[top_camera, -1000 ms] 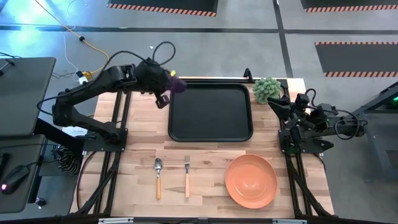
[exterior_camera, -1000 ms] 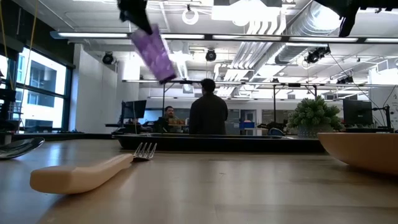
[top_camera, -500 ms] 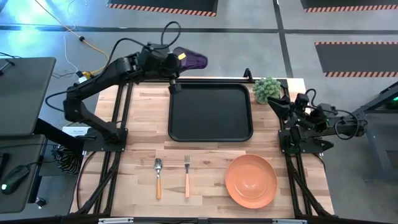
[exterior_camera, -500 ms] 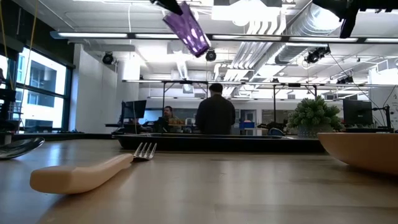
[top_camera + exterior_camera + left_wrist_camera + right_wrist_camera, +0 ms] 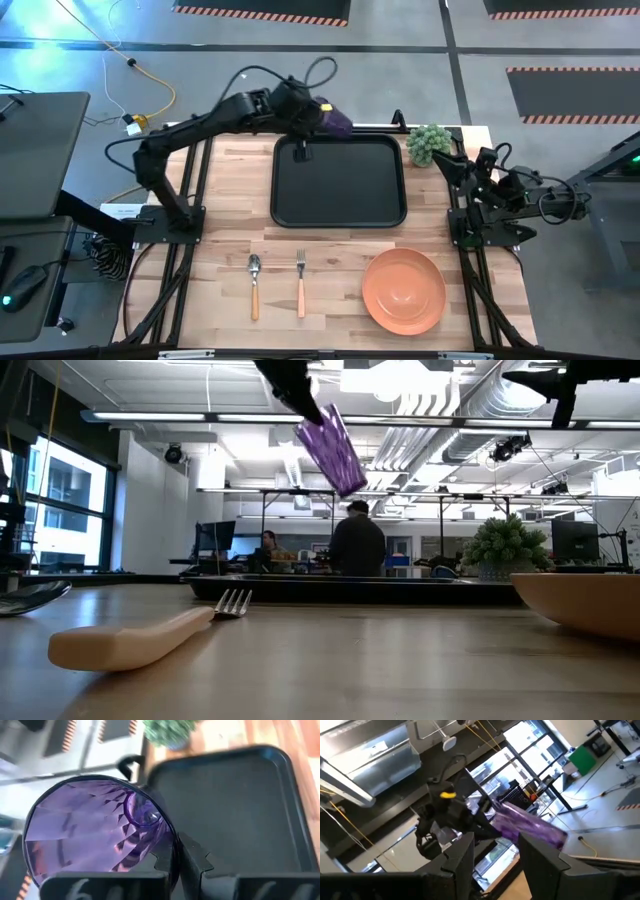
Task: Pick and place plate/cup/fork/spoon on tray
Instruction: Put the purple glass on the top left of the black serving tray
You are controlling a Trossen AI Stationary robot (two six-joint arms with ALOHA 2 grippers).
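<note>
Left gripper: holding at the far rim of the tray, above its far-left portion; fingers pinching the cup.
Cup: being carried clear of the table, tilted, its closed base pointing toward the plant side. In the low view the cup is hanging high above the table, slanting, with the gripper at its upper end. In the left wrist view the cup is showing its open mouth toward the camera, lodged between the dark fingers.
Tray: lying on the far middle of the table, nothing resting on it.
Right gripper: waiting at the right table edge, near the plant; fingers standing apart in the right wrist view.
Plate: sitting on the near right of the table, apart from the tray.
Fork: lying on the near side, just right of the spoon.
Spoon: lying parallel to the fork, handle toward the near edge.
Plant: standing at the tray's far-right corner.
</note>
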